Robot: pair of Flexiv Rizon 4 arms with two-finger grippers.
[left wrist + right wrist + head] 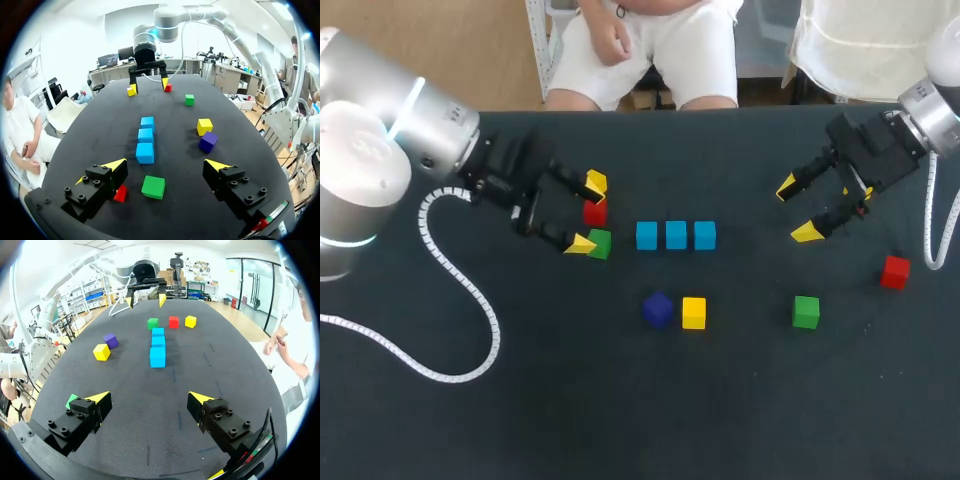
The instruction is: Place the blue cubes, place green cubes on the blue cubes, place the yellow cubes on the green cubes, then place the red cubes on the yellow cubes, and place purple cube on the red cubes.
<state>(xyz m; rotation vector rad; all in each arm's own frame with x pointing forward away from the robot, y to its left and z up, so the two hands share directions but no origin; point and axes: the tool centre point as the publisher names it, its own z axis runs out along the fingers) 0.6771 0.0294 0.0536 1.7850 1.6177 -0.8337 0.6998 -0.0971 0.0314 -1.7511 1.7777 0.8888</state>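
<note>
Dark surface point(620, 420). Left gripper point(588, 213): wide open, gripping nothing; red cube point(595, 211) and green cube point(601, 244) lie at its fingertips. Centre: three blue cubes point(676, 235) in a row; purple cube point(658, 309) and yellow cube point(694, 313) nearer. Right: second green cube point(806, 311), second red cube point(895, 271). Right gripper point(797, 209): wide open, empty.
</note>
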